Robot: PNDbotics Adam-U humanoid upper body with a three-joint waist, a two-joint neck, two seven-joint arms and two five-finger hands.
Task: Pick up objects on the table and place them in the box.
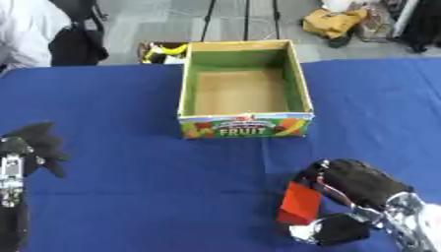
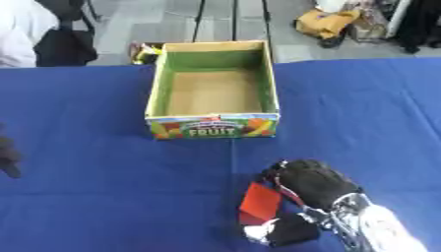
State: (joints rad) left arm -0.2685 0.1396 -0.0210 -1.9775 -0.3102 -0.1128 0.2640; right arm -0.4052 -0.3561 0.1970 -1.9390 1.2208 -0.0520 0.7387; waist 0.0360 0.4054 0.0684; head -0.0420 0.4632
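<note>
- Blue cloth covers the table; the open fruit box stands at its far middle, nothing visible inside.
- My right hand, near the bottom right, curls fingers and thumb around a small red cube.
- My left hand hovers with fingers relaxed at the left edge, holding nothing.

The one word I can read stands on the near outer wall of the box: "FRUIT", in pale capitals on a green band among printed fruit pictures. A small red patch above that word may carry lettering, but it is too blurred for me to make out.
</note>
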